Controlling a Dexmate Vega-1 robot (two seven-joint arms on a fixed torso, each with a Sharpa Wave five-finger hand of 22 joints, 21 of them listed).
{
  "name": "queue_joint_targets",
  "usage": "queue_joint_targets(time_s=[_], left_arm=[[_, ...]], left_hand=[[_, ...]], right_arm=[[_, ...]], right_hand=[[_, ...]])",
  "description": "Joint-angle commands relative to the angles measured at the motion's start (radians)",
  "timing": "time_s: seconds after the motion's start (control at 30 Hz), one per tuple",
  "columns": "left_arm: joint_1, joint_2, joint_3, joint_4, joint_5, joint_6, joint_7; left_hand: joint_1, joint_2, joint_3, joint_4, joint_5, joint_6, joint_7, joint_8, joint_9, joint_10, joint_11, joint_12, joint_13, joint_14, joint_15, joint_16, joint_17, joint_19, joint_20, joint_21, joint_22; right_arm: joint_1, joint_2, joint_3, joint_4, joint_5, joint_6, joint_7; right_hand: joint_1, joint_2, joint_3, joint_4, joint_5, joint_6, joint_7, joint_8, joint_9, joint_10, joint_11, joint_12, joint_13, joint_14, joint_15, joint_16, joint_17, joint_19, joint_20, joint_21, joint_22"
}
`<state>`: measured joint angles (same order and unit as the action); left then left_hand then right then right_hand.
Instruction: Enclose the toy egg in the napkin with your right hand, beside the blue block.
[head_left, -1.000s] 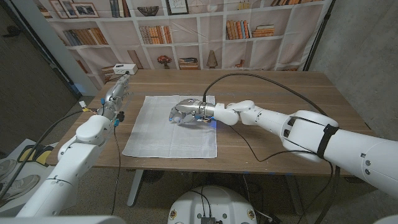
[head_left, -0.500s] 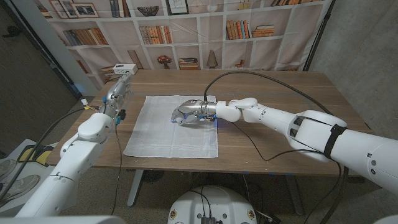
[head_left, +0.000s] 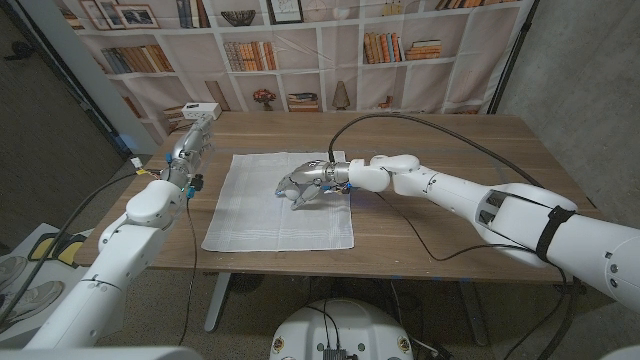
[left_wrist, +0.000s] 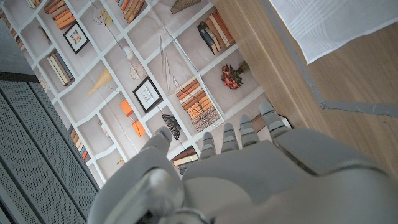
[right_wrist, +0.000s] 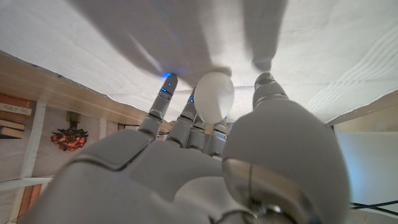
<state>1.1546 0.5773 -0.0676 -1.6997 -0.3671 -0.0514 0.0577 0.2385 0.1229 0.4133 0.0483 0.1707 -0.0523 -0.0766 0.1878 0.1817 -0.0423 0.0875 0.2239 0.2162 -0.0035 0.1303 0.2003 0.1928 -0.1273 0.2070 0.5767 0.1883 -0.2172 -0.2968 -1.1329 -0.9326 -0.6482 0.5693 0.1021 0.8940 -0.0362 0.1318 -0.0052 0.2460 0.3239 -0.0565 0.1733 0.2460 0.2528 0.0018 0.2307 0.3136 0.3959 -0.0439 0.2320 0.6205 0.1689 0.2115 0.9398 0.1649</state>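
A white napkin (head_left: 262, 205) lies spread flat on the wooden table (head_left: 450, 160). My right hand (head_left: 308, 184) is down near its middle, fingers curled downward. In the right wrist view the white toy egg (right_wrist: 214, 95) lies between the opening fingers and thumb of my right hand (right_wrist: 186, 162), on the napkin (right_wrist: 311, 50), where the fingers cast shadows. In the head view the wrist hides the blue block. My left hand (head_left: 190, 146) stays at the table's far left, fingers stretched out and holding nothing.
A small white box (head_left: 204, 109) stands at the far left corner, just beyond my left hand. A black cable (head_left: 420, 125) arcs over the table behind my right arm. A bookshelf backdrop (head_left: 300, 50) stands behind the table.
My right hand has shifted slightly right over the napkin, letting go of the egg, and its forearm has swung farther back. The left arm has not moved.
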Motion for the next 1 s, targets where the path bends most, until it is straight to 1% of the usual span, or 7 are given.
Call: queue_joint_targets(time_s=[0.03,0.17,0.27,0.47,0.57,0.77,1.0], left_arm=[[-0.003,0.004,0.004,-0.002,-0.003,-0.002,0.0],[-0.006,0.006,0.007,-0.001,-0.002,-0.002,-0.002],[-0.006,0.007,0.009,0.0,-0.003,-0.001,-0.003],[-0.007,0.007,0.01,0.002,-0.003,0.0,-0.002],[-0.011,0.007,0.012,0.007,-0.005,-0.002,-0.004],[-0.025,0.007,0.023,0.018,-0.008,-0.001,-0.013],[-0.023,0.009,0.028,0.014,-0.01,0.006,-0.01]], left_hand=[[-0.006,-0.002,0.008,0.0,0.009,-0.002,-0.006,0.0,0.0,-0.007,-0.003,0.001,0.002,-0.006,0.005,0.001,0.002,0.009,0.003,-0.002,0.004],[-0.007,-0.002,0.009,0.0,0.009,-0.002,-0.005,0.001,0.0,-0.007,-0.002,0.001,0.002,-0.006,0.006,0.002,0.002,0.009,0.004,-0.003,0.004],[-0.007,-0.002,0.009,-0.001,0.009,-0.002,-0.006,0.001,0.0,-0.006,-0.001,0.001,0.002,-0.006,0.005,0.002,0.002,0.009,0.004,-0.004,0.004],[-0.008,-0.003,0.01,-0.001,0.009,-0.003,-0.006,0.0,0.0,-0.007,0.0,0.001,0.002,-0.005,0.005,0.002,0.002,0.012,0.002,-0.004,0.004],[-0.008,-0.003,0.01,-0.001,0.009,-0.002,-0.006,0.001,0.0,-0.008,-0.001,0.001,0.002,-0.005,0.005,0.002,0.002,0.011,0.003,-0.005,0.004],[-0.009,-0.003,0.01,-0.002,0.009,-0.002,-0.006,0.001,0.0,-0.006,-0.002,0.002,0.002,-0.005,0.005,0.002,0.002,0.012,0.004,-0.006,0.005],[-0.009,-0.003,0.011,-0.003,0.009,-0.003,-0.005,0.0,0.0,-0.008,-0.002,0.001,0.002,-0.005,0.005,0.002,0.002,0.011,0.005,-0.007,0.005]], right_arm=[[-0.038,-0.051,0.05,-0.135,0.032,-0.092,0.116],[-0.043,-0.045,0.062,-0.127,0.058,-0.099,0.137],[-0.052,-0.045,0.074,-0.129,0.072,-0.108,0.132],[-0.072,-0.037,0.115,-0.091,0.159,-0.088,0.128],[-0.081,-0.035,0.139,-0.078,0.206,-0.081,0.129],[-0.112,-0.016,0.215,-0.035,0.358,-0.053,0.128],[-0.136,-0.001,0.26,-0.002,0.433,-0.02,0.096]], right_hand=[[-0.049,0.005,-0.026,0.015,0.012,-0.101,-0.01,0.0,-0.004,-0.069,-0.002,-0.021,0.007,-0.055,-0.012,-0.009,0.001,-0.037,0.001,-0.043,0.007],[-0.092,0.001,-0.056,0.027,0.017,-0.222,-0.022,-0.001,-0.013,-0.153,0.001,-0.04,0.008,-0.12,0.007,-0.017,-0.003,-0.051,0.001,-0.085,0.008],[-0.111,0.002,-0.067,0.034,0.018,-0.264,-0.021,0.0,-0.016,-0.187,0.0,-0.045,0.006,-0.152,0.021,-0.022,-0.006,-0.057,0.002,-0.102,0.008],[-0.149,0.015,-0.078,0.055,0.016,-0.263,-0.014,0.013,-0.019,-0.19,0.008,-0.038,0.004,-0.16,0.027,-0.017,-0.007,-0.061,0.003,-0.118,0.008],[-0.176,0.021,-0.088,0.067,0.013,-0.235,-0.009,0.028,-0.022,-0.174,0.013,-0.028,0.001,-0.151,0.027,-0.008,-0.01,-0.058,0.002,-0.129,0.009],[-0.208,0.012,-0.105,0.079,0.008,-0.222,-0.008,0.033,-0.024,-0.166,0.018,-0.024,-0.001,-0.148,0.034,-0.005,-0.015,-0.053,0.003,-0.139,0.009],[-0.233,0.003,-0.12,0.087,0.006,-0.209,-0.005,0.038,-0.026,-0.162,0.024,-0.022,-0.003,-0.151,0.045,-0.004,-0.019,-0.054,0.003,-0.15,0.009]])
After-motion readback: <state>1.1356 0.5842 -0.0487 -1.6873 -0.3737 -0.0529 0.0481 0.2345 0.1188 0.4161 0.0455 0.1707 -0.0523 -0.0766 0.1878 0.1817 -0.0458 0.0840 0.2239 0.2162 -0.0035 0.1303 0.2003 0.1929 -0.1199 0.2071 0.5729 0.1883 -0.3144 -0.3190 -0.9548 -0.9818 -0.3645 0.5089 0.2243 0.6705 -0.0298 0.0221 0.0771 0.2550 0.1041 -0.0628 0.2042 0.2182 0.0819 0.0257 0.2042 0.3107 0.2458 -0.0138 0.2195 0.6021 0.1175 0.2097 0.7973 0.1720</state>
